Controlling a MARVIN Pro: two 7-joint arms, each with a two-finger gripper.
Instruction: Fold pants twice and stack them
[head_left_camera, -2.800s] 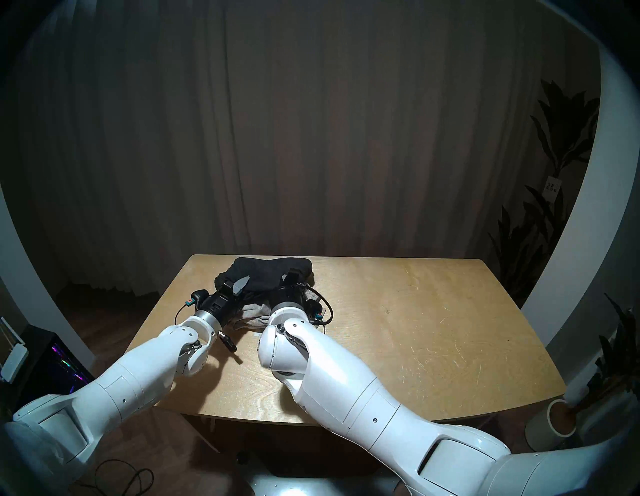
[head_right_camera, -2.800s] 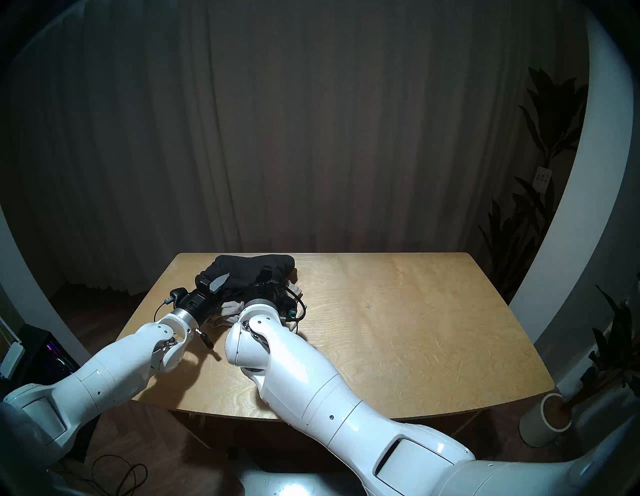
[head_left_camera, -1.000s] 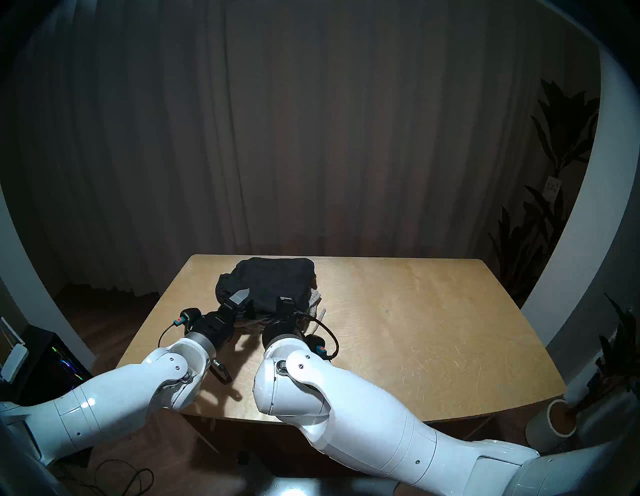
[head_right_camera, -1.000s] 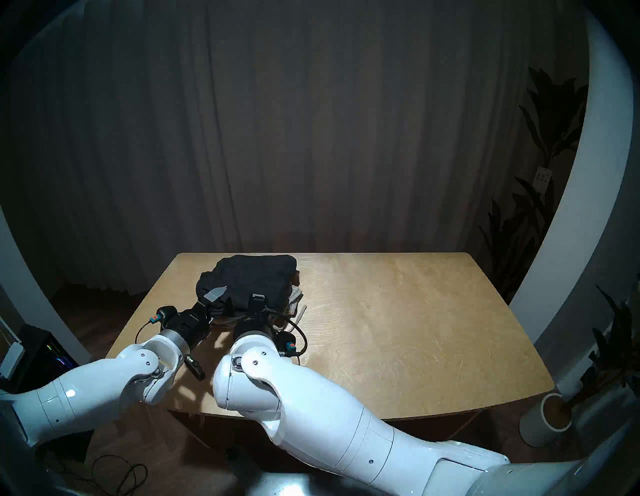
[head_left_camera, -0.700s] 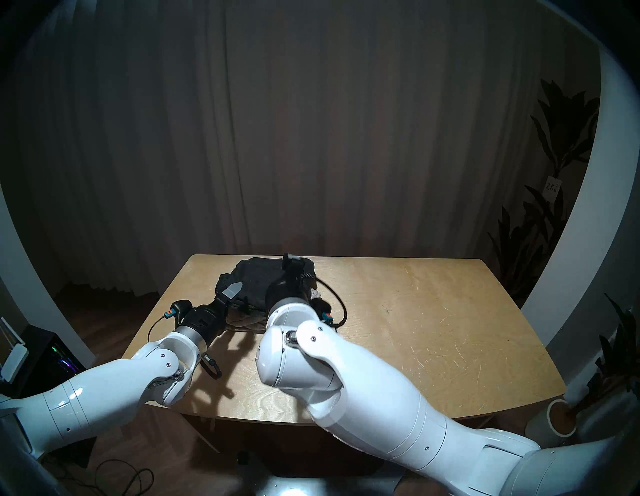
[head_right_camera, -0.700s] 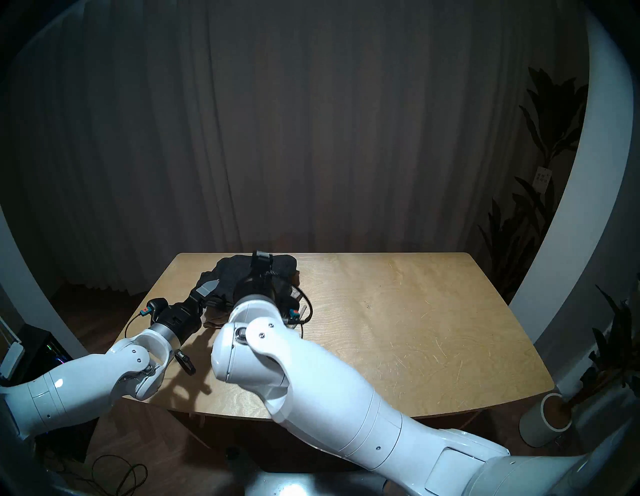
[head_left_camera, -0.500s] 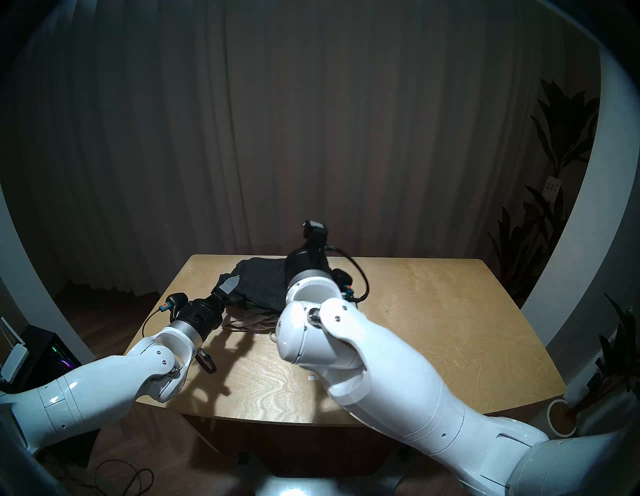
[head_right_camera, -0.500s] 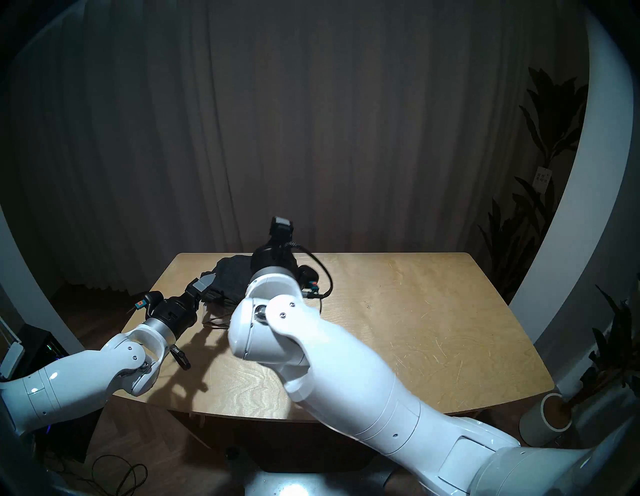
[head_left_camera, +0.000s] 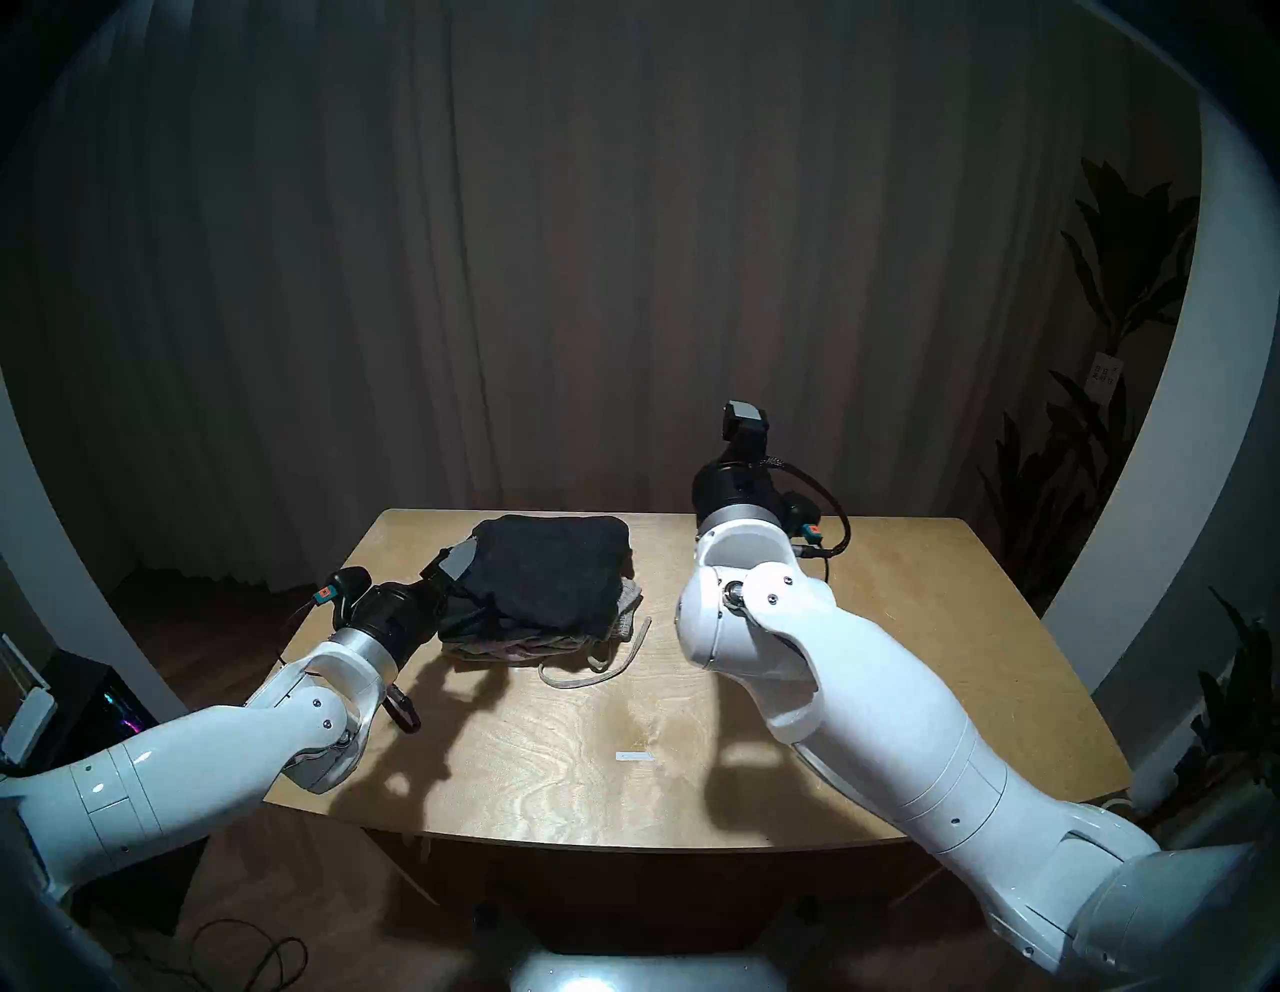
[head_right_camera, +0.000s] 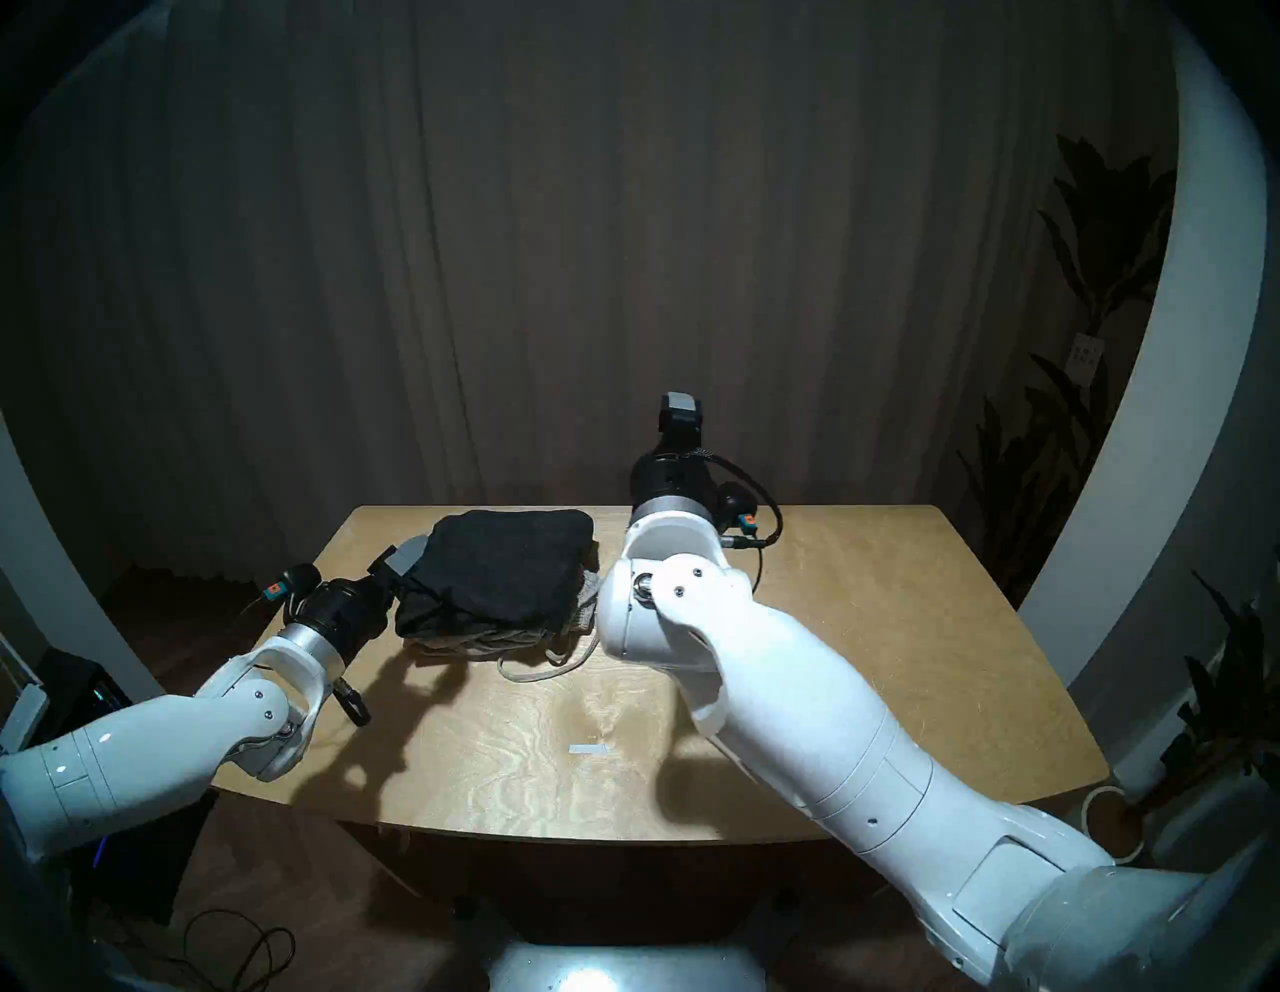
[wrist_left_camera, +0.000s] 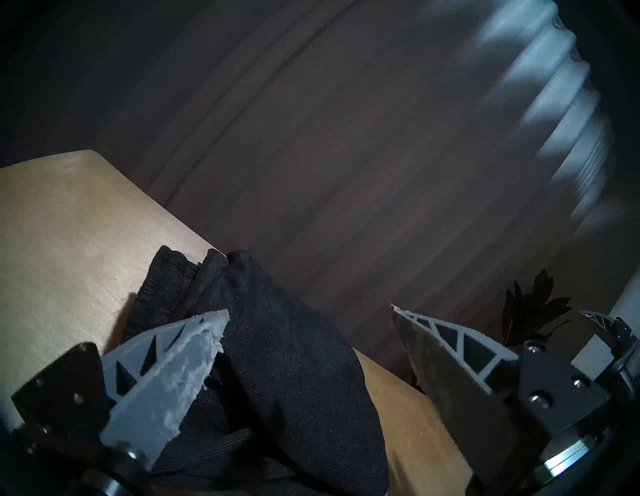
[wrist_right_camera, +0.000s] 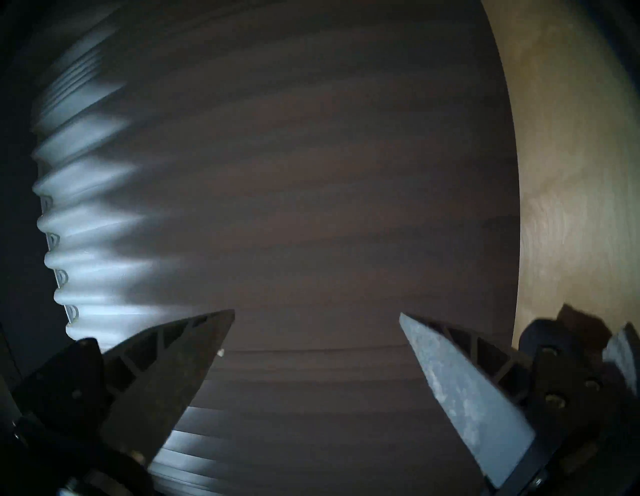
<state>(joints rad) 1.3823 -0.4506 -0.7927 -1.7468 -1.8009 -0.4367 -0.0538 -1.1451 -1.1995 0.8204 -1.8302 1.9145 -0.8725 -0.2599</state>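
Left gripper (head_left_camera: 454, 562): fingers spread, empty, at the stack's left edge. Black pants (head_left_camera: 547, 571): folded, atop grey pants (head_left_camera: 516, 648) at the table's (head_left_camera: 866, 658) far left; pale cord (head_left_camera: 596, 668) trails out. Likely light, soft, floppy; best pinched at folded edges or thick waistband. Right gripper (head_left_camera: 744, 419): raised, fingers spread, empty.

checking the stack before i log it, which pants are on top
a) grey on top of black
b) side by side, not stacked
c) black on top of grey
c: the folded black pants lie on top, with the grey pants showing only as an edge beneath them, pale cord trailing onto the table.
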